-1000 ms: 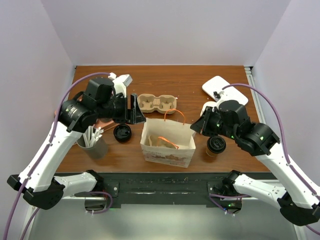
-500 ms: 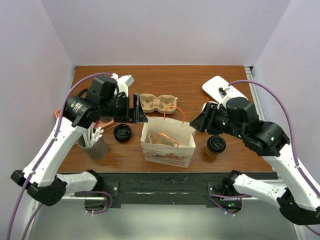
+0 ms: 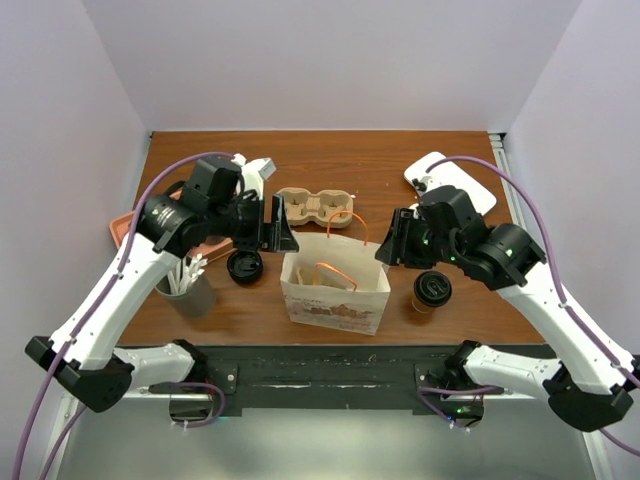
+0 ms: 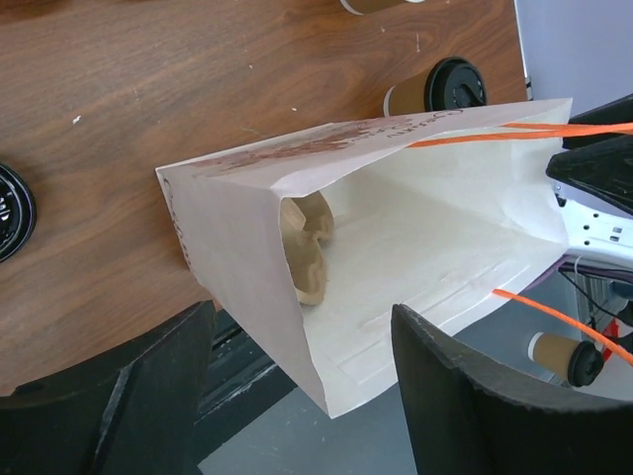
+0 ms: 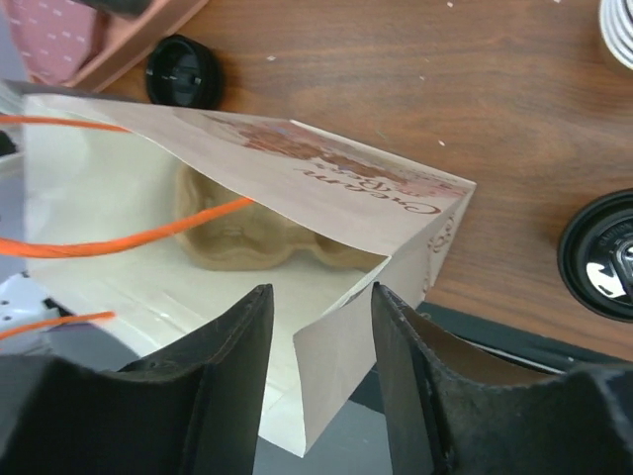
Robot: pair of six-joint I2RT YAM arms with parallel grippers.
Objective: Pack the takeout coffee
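The takeout coffee (image 3: 432, 290), a tan cup with a black sip lid, stands on the table just right of the white paper bag (image 3: 335, 285). It also shows in the left wrist view (image 4: 440, 91), and its lid shows in the right wrist view (image 5: 598, 257). My left gripper (image 3: 275, 225) is open at the bag's left rim, with a bag corner (image 4: 326, 386) between its wide jaws (image 4: 302, 327). At the bag's right rim my right gripper (image 3: 395, 245) is open, its jaws (image 5: 318, 327) either side of a corner flap (image 5: 341, 356) without pinching it. A cardboard cup carrier (image 5: 267, 237) lies inside the bag.
A loose black lid (image 3: 244, 266) lies left of the bag. A second cup carrier (image 3: 315, 207) sits behind the bag. A grey cup of straws (image 3: 190, 290) and a pink tray (image 3: 125, 228) are at the left. A white object (image 3: 450, 180) lies at the back right. Orange bag handles (image 3: 345, 275) stick up.
My right gripper has parted its jaws and stayed at the bag's right rim. The left gripper has stayed at the bag's left rim. The coffee has stayed put.
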